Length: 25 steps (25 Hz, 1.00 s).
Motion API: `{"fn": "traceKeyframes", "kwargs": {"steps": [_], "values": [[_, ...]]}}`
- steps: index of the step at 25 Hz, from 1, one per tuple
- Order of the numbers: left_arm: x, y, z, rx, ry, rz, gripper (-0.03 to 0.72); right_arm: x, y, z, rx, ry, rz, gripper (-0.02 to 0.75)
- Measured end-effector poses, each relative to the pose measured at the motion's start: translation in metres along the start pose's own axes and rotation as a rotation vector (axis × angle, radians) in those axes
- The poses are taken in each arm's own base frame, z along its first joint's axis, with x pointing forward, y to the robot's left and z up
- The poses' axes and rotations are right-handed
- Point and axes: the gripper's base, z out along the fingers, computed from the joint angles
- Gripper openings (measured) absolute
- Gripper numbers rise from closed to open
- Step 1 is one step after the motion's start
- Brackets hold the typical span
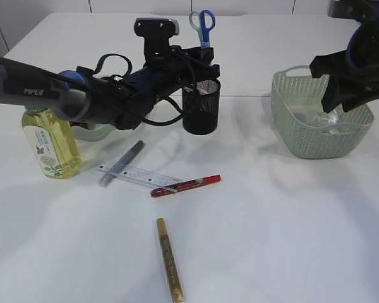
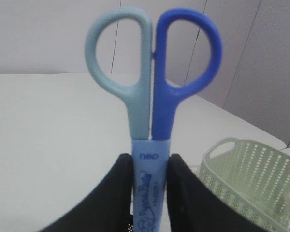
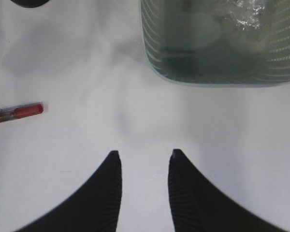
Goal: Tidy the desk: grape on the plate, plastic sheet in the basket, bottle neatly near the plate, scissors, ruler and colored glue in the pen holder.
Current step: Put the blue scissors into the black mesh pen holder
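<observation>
left hand (image 2: 150, 179) grips scissors (image 2: 152, 77) above pen holder (image 1: 201, 106).

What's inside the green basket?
In the green basket lies a crinkly clear plastic sheet. The right wrist view shows it too, near the picture's top edge. The right arm and the basket's wall hide part of the inside, so anything else there stays unseen.

The scissors (image 2: 152, 92) have smooth, matt plastic handles and a glossy printed sheath. The pen holder (image 1: 201, 105) is black metal mesh. The basket (image 1: 319, 129) is pale green woven-look plastic holding a crinkled, shiny clear plastic sheet (image 1: 325, 120). The bottle (image 1: 50, 142) is glossy clear plastic. The ruler (image 1: 139, 176) looks translucent. The tabletop (image 1: 271, 227) is smooth matt white.
</observation>
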Motion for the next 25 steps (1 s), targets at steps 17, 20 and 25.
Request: {"fn": "traceKeyframes", "kwargs": {"steps": [17,20,25], "values": [[0.005,0.011,-0.001,-0.042,0.039,-0.017,0.166,0.0,0.0,0.0,0.002,-0.002,0.001,0.276],[0.008,0.012,0.0,-0.044,0.045,-0.018,0.166,-0.001,0.0,0.0,0.002,-0.012,0.001,0.276],[0.015,0.013,0.0,-0.047,0.059,-0.019,0.166,-0.001,0.0,0.0,0.003,-0.016,0.0,0.275]]}}
